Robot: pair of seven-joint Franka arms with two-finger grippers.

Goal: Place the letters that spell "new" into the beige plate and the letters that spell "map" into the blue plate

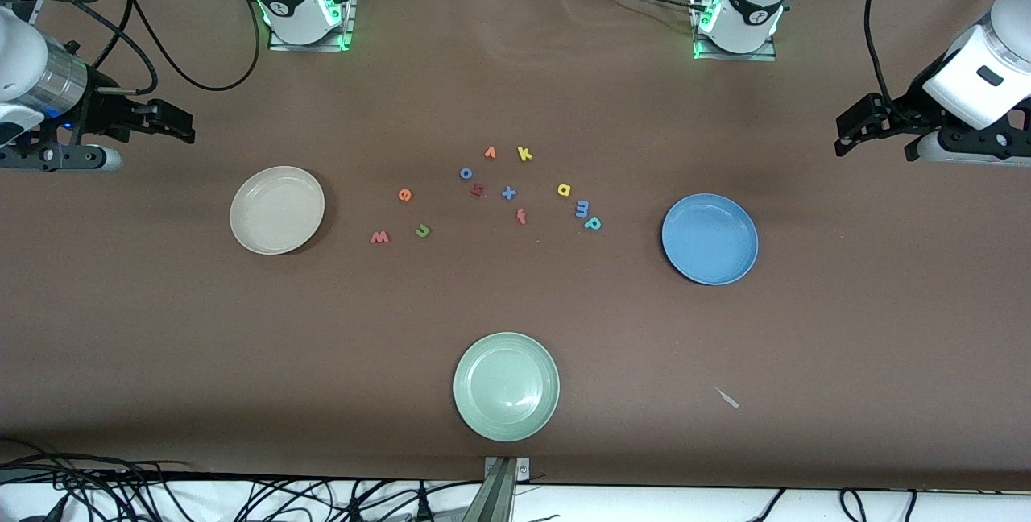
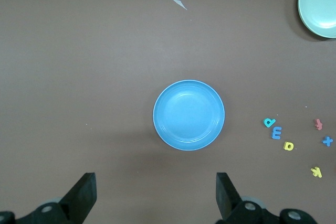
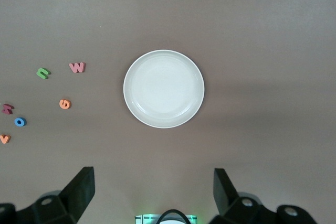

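Beige plate [image 3: 164,88] bare, centred under wide-open right gripper [image 3: 153,192]; pink "w" [image 3: 77,67], green "n" [image 3: 43,73], orange "e" [image 3: 64,104] beside.

Pale green plate [image 2: 320,2] edge-cropped.

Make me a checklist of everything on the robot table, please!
Surface: brown table, flat, bare in most places.
Job's things: beige plate and blue plate, nothing in either. Letters e, w, n lie toward the beige plate; a, m, p toward the blue plate.
Clutter: green plate; extra letters v, k, x, f, o; a pale scrap.
Grippers: left gripper open, over the table by the blue plate; right gripper open, by the beige plate. Both hold nothing.
Cables: black cables by the arms and along the table's near edge.
Surroundings: equipment and metal frames behind the table; a white surface and a metal post at the near edge.
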